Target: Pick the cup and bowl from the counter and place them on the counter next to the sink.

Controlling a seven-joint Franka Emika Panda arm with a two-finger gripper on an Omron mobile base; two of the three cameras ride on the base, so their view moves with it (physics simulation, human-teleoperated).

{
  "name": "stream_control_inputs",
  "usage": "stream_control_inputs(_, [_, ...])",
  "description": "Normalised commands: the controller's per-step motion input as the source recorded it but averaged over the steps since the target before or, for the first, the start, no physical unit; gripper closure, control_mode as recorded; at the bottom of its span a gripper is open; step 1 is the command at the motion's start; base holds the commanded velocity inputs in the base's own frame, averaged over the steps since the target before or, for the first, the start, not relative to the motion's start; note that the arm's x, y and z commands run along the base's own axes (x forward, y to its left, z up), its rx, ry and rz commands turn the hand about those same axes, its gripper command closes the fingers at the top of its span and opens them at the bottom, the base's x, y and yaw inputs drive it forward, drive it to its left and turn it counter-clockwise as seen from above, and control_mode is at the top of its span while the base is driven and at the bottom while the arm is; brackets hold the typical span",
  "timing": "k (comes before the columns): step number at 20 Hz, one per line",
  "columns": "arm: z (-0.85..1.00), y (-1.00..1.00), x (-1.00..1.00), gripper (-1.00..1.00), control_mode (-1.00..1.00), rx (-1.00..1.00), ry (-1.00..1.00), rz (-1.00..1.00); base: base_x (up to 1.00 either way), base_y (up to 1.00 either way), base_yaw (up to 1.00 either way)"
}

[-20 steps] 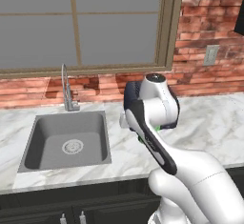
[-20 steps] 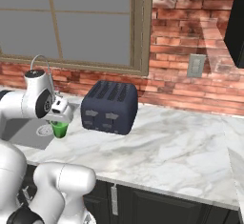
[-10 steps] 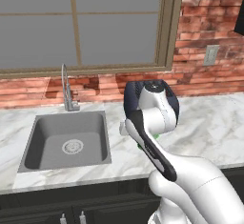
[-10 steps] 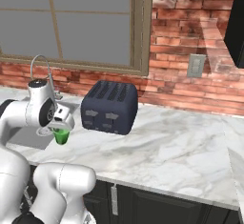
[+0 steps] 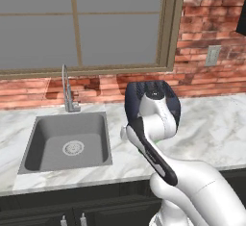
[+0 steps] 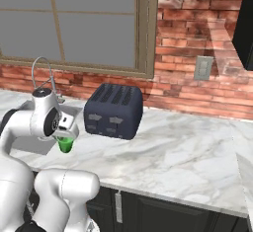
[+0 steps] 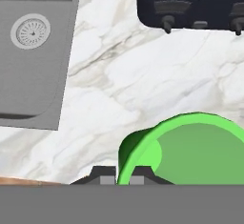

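The tool (image 7: 123, 179) is clamped on the rim of the green cup (image 7: 190, 149), at the lower right of the hand view. Bare marble surface (image 7: 133, 80) lies straight ahead, with the sink (image 7: 33, 51) at upper left and the toaster (image 7: 190, 1) at upper right.

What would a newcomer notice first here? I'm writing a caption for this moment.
The bright green cup stands out, gripped at its rim by the gripper and held above the marble counter between the sink and the dark toaster. Behind them run a red brick wall and a large window.
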Motion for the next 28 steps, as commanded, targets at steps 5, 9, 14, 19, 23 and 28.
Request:
stream_control_inputs(5, [-0.28, 0.0, 0.14, 1.0, -1.0, 0.0, 0.0, 0.0, 0.0, 0.0, 0.0])
stream_control_inputs(9, [-0.35, 0.0, 0.14, 1.0, -1.0, 0.0, 0.0, 0.0, 0.0, 0.0, 0.0])
stream_control_inputs(14, [-0.2, 0.0, 0.13, 1.0, -1.0, 0.0, 0.0, 0.0, 0.0, 0.0, 0.0])
stream_control_inputs(19, [-0.12, 0.0, 0.07, 1.0, -1.0, -0.01, 0.0, 0.0, 0.0, 0.0, 0.0])
stream_control_inputs(23, [-0.09, 0.0, 0.03, 1.0, -1.0, 0.0, 0.0, 0.0, 0.0, 0.0, 0.0])
stream_control_inputs(28, [-0.14, 0.0, 0.0, 1.0, -1.0, 0.0, 0.0, 0.0, 0.0, 0.0, 0.0])
